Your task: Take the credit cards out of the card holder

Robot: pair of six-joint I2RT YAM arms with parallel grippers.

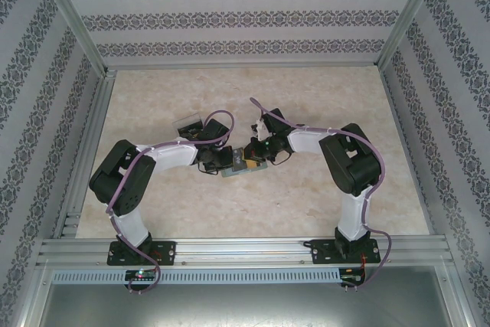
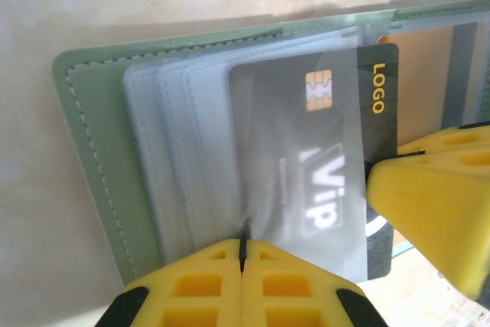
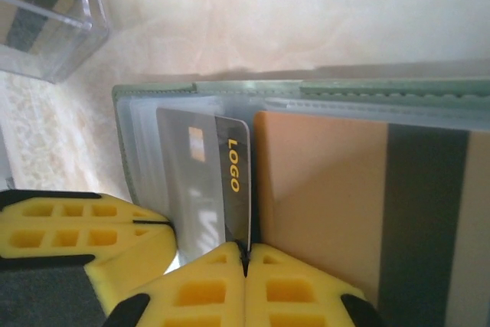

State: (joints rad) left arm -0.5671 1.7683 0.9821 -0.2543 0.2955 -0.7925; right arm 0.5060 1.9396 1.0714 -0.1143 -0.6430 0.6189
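Observation:
The card holder (image 2: 84,128) lies open on the table, grey-green outside with pale clear sleeves. A black credit card (image 2: 379,97) marked LOGO sits in one sleeve, its right end sticking out. My left gripper (image 2: 242,249) is shut on the near edge of that clear sleeve. My right gripper (image 3: 246,252) is shut on the near edge of the black card (image 3: 233,166). A tan credit card (image 3: 321,189) with a grey stripe lies in the holder's other half (image 3: 344,86). Seen from above, both grippers meet over the holder (image 1: 243,168).
A transparent tray (image 3: 46,21) with tan and dark contents (image 1: 190,124) stands just behind the left gripper. The left gripper's yellow fingers (image 3: 76,227) sit close beside the right gripper. Metal rails and patterned walls border the marble table (image 1: 321,212).

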